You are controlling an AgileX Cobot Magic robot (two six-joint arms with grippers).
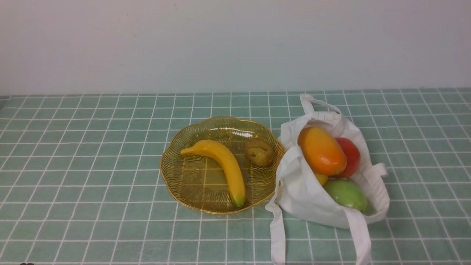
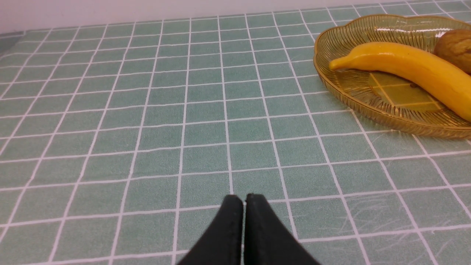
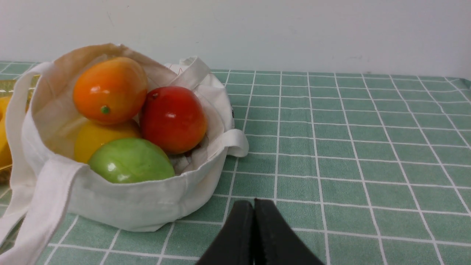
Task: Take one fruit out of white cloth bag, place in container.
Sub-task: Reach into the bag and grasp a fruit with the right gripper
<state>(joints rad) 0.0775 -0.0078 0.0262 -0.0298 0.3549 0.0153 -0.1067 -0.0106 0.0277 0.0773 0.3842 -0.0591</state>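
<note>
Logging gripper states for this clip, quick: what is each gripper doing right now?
Left gripper: closed, holding nothing.
Right gripper: closed, holding nothing, not touching the white cloth bag.

Fruit (image 1: 322, 151): big glossy oval, orange fading to yellow, small green tip, lying tilted on top inside white cloth bag (image 1: 305, 195). Bag slumped on its base, mouth open, straps trailing toward robot. Container (image 1: 191, 180): shallow amber glass dish w/ scalloped rim, just left of bag.
</note>
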